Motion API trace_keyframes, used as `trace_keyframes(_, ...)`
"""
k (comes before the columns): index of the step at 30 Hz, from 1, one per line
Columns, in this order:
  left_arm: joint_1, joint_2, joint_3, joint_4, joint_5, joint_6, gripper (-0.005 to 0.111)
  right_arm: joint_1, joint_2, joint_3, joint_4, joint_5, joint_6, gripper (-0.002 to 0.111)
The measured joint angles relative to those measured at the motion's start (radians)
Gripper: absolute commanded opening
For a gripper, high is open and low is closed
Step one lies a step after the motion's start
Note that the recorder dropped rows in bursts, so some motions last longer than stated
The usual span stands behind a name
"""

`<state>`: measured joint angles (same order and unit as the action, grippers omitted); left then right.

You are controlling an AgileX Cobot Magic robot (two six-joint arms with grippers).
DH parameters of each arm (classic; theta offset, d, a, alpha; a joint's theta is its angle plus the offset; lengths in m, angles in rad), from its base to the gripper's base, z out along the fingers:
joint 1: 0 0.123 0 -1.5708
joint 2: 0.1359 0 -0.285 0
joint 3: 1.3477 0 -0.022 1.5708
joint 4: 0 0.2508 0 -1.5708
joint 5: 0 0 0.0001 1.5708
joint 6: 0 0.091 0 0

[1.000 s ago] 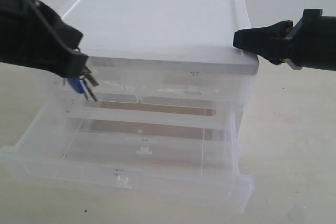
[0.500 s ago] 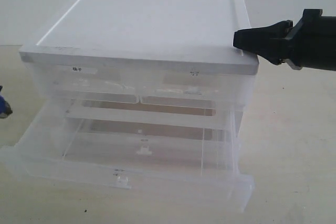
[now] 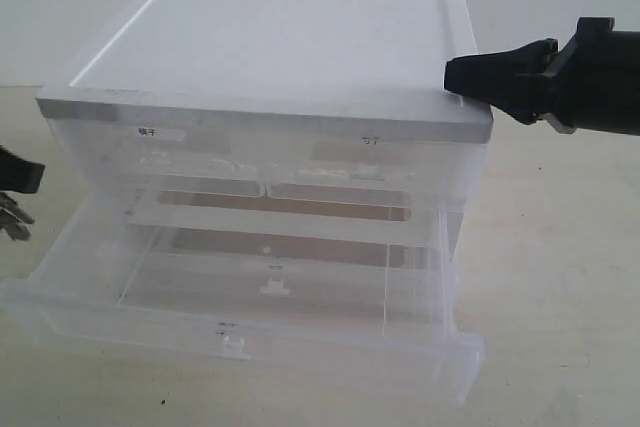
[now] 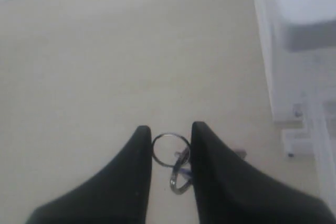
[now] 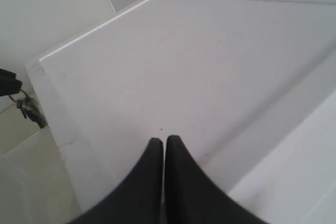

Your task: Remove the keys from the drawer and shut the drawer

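The left fingers (image 4: 137,150) are clenched on the keys (image 4: 180,179) (you can see the ring squeezed between them). The keys hang over the table (image 4: 105,51), out to the left of the clear box (image 3: 270,57) and outside the drawer (image 3: 240,332). The drawer sticks out on the near side, wide open. The right fingers (image 5: 178,182) are pressed together with nothing in them, at the right edge of the box top.

Robot laboratory setting: a bare beige bench (image 3: 560,277), a plain pale wall (image 3: 60,7), a lone clear plastic drawer cabinet (image 3: 300,47) and two black robot arms (image 3: 600,87).
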<state>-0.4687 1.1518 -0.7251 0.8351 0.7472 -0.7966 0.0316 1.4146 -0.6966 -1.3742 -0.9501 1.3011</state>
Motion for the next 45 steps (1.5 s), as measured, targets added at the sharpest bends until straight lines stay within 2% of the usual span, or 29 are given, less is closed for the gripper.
trace_keyframes(4, 0.029, 0.073, 0.0, -0.025, -0.009, -0.033, 0.005, 0.0, 0.0, 0.0, -0.002, 0.0, 0.0, 0.0)
trace_keyframes(16, 0.03, 0.078, 0.1, -0.125, -0.102, -0.098, 0.007, 0.0, 0.0, 0.0, -0.004, 0.0, 0.015, 0.0)
trace_keyframes(17, 0.03, 0.082, 0.102, -0.138, -0.109, -0.092, 0.011, 0.0, 0.0, 0.0, -0.004, 0.0, 0.017, 0.0)
trace_keyframes(18, 0.03, 0.089, 0.102, -0.138, -0.109, -0.096, 0.024, 0.0, 0.0, 0.0, -0.004, 0.0, 0.017, 0.0)
trace_keyframes(21, 0.03, 0.101, 0.102, -0.124, -0.109, -0.116, 0.047, 0.0, 0.0, 0.0, -0.005, 0.0, 0.017, 0.0)
trace_keyframes(23, 0.03, 0.101, 0.102, -0.124, -0.11, -0.118, 0.056, 0.0, 0.0, 0.0, -0.006, 0.0, 0.017, 0.0)
trace_keyframes(25, 0.03, 0.101, 0.102, -0.124, -0.11, -0.118, 0.057, 0.0, 0.0, 0.0, -0.006, 0.0, 0.017, 0.0)
trace_keyframes(30, 0.03, 0.101, 0.102, -0.124, -0.112, -0.118, 0.053, 0.0, 0.0, 0.0, -0.007, -0.001, 0.019, 0.0)
trace_keyframes(32, 0.03, 0.101, 0.102, -0.124, -0.112, -0.118, 0.041, 0.0, 0.0, 0.0, -0.007, -0.001, 0.019, 0.0)
trace_keyframes(36, 0.03, 0.099, 0.09, -0.155, -0.107, -0.077, 0.006, 0.0, 0.0, 0.0, -0.007, -0.001, 0.019, 0.0)
trace_keyframes(42, 0.03, -0.043, 0.041, -0.195, -0.1, -0.007, 0.005, 0.0, 0.0, 0.0, -0.009, -0.001, 0.019, 0.0)
trace_keyframes(45, 0.009, -0.171, 0.04, -0.338, -0.108, 0.147, 0.005, 0.0, 0.0, 0.0, -0.009, -0.001, 0.019, 0.0)
